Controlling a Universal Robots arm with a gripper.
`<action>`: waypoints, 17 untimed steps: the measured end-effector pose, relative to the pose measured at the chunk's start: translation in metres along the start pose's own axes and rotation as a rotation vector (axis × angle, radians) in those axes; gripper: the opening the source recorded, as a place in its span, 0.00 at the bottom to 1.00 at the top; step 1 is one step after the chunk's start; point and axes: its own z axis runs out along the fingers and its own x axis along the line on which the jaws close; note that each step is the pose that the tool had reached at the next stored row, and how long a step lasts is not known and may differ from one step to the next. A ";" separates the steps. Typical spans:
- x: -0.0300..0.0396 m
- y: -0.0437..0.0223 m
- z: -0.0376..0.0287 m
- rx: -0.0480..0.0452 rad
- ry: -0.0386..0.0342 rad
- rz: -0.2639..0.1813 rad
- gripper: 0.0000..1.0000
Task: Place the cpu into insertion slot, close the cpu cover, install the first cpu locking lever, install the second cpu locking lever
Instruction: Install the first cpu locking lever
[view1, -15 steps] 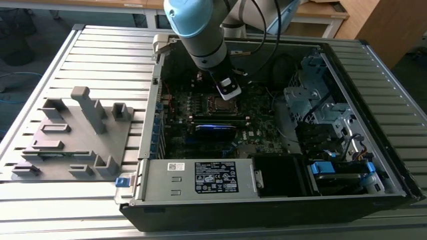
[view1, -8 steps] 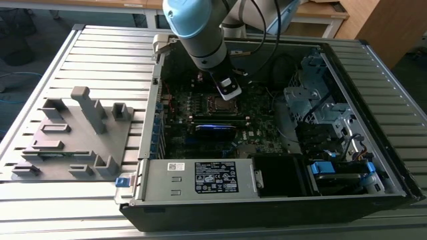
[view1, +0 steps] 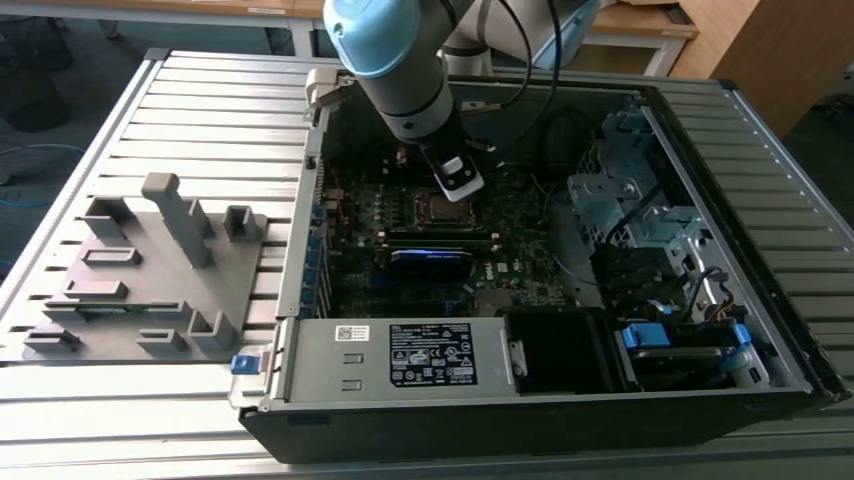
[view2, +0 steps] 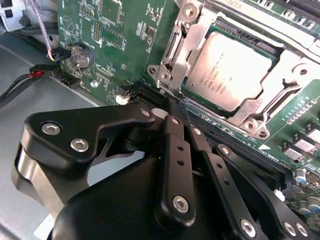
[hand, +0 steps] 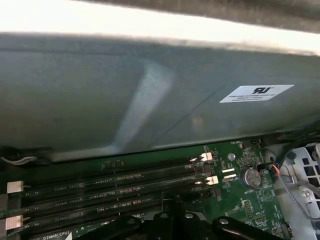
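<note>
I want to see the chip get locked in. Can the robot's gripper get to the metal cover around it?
Probably yes. The gripper is right at the edge of the cpu cover, which lies over the cpu, and nothing sits between them.

Pale blue-grey tubular arm (view1: 400, 70) trailing black cables; glossy black end effector (view2: 177, 112) with silver screw heads.

cpu cover (view2: 280, 95) cropped at picture's edge
</note>
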 end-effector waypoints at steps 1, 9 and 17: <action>0.0000 -0.0001 0.0000 0.0014 -0.0008 -0.001 0.10; -0.0008 0.0008 -0.0023 0.0017 -0.0010 -0.001 0.10; -0.0064 0.0067 -0.0181 0.0016 -0.0010 -0.001 0.10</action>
